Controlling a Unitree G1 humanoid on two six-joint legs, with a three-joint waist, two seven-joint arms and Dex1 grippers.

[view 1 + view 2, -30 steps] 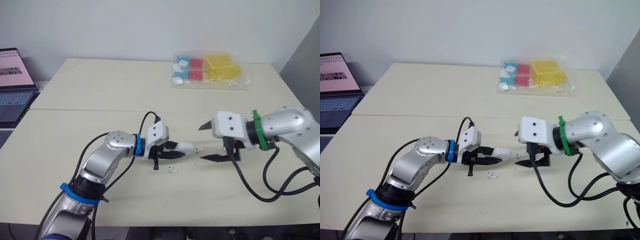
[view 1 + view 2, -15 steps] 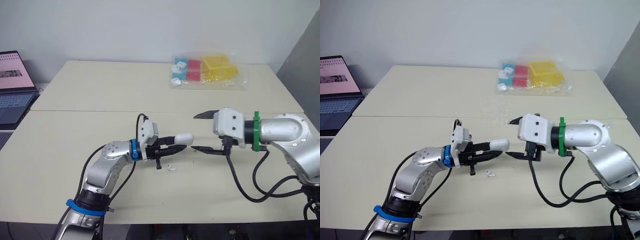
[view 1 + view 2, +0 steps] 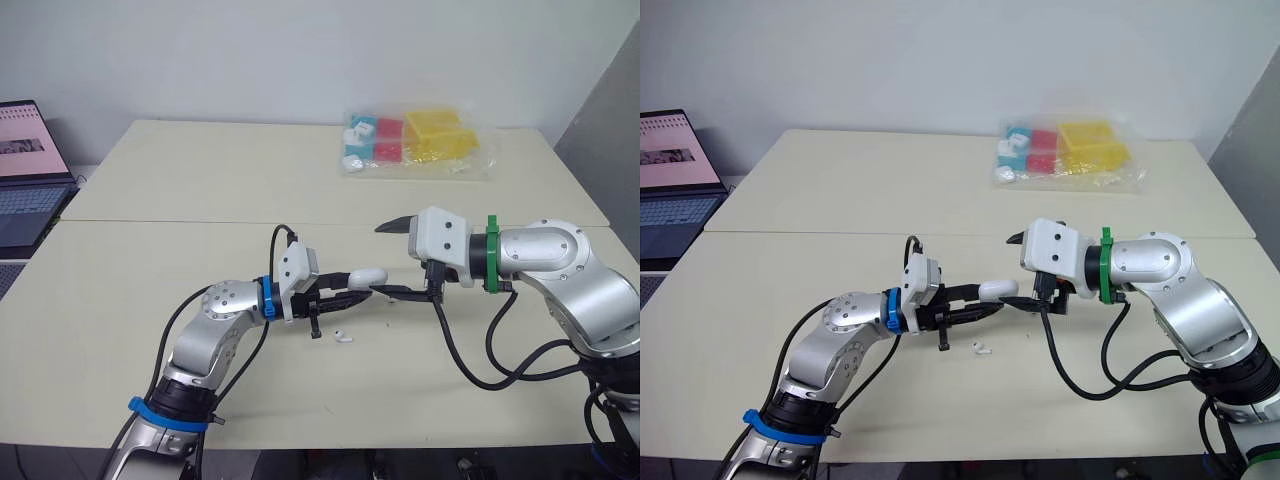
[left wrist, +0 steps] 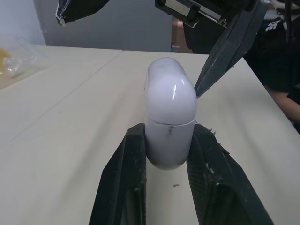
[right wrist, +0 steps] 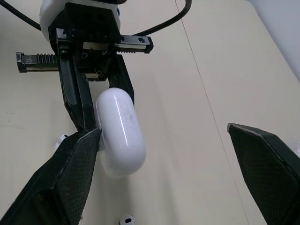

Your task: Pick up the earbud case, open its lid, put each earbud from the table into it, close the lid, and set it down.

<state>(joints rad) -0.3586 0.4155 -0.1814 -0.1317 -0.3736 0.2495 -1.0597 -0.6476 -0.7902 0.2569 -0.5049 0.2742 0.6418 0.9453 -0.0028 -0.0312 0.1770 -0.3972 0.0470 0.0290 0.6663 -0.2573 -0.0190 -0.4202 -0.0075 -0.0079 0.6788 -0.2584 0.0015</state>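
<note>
The white earbud case (image 4: pixel 169 122), lid closed, is pinched at its lower half by the left pincer (image 3: pixel 350 284), its rounded lid end pointing at the right pincer (image 3: pixel 379 260). The right pincer is spread wide, with one finger's tip just beside the case's lid and the other well above it. One earbud (image 3: pixel 343 337) lies on the counter (image 3: pixel 200 180) just below the case and another (image 5: pixel 125 219) lies near it. A clear bag of coloured boxes (image 3: pixel 420 140) sits well beyond the case.

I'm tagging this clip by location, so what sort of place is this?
Likely an office or lab workroom: a pale table, an open laptop off its left side, a bare wall behind.
</note>
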